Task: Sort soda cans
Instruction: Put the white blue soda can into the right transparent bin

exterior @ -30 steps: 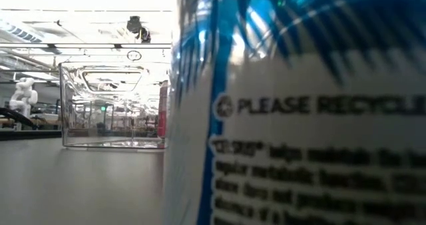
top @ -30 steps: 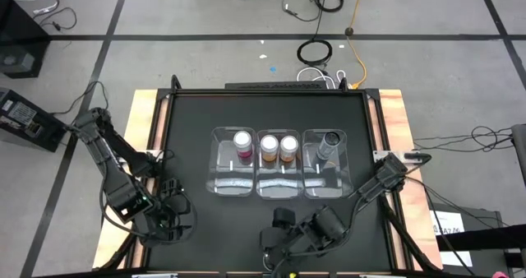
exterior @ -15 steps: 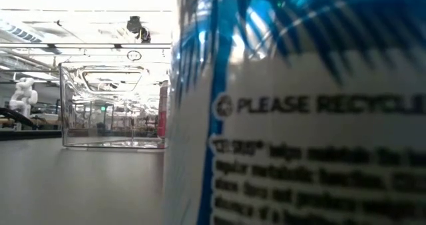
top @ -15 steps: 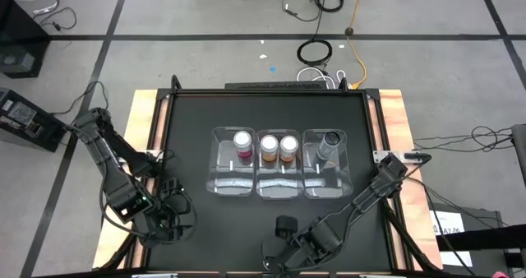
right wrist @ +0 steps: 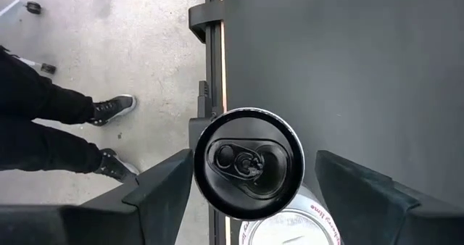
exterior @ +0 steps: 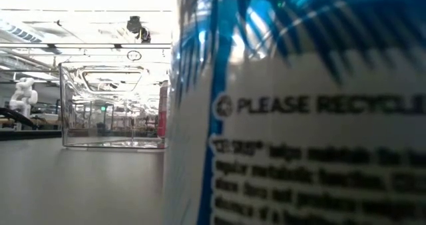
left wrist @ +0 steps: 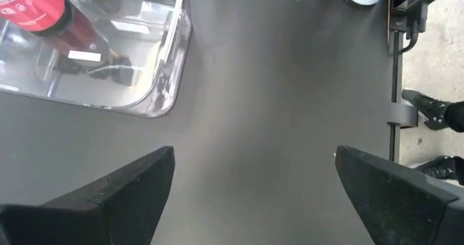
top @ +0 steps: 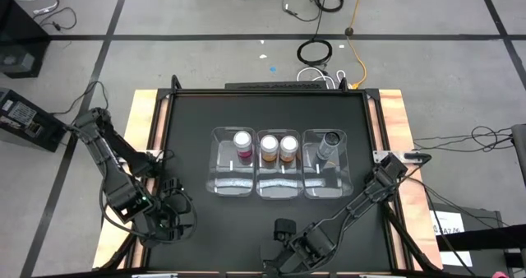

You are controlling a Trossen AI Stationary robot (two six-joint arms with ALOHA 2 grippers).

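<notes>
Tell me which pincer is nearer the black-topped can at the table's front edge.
Right. The right pincer hangs directly over the black-topped can, fingers on either side. The left pincer waits far off, near the table's front-left corner.

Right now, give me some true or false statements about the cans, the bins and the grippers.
1. The middle bin holds two orange cans. True.
2. The left bin holds two pink cans. False: it holds one pink can.
3. The right gripper has its fingers on either side of a dark-topped can by the table's edge. True.
4. The left gripper holds a can. False: it is open over bare table.
5. The right bin is empty. False: one dark can is in it.
</notes>
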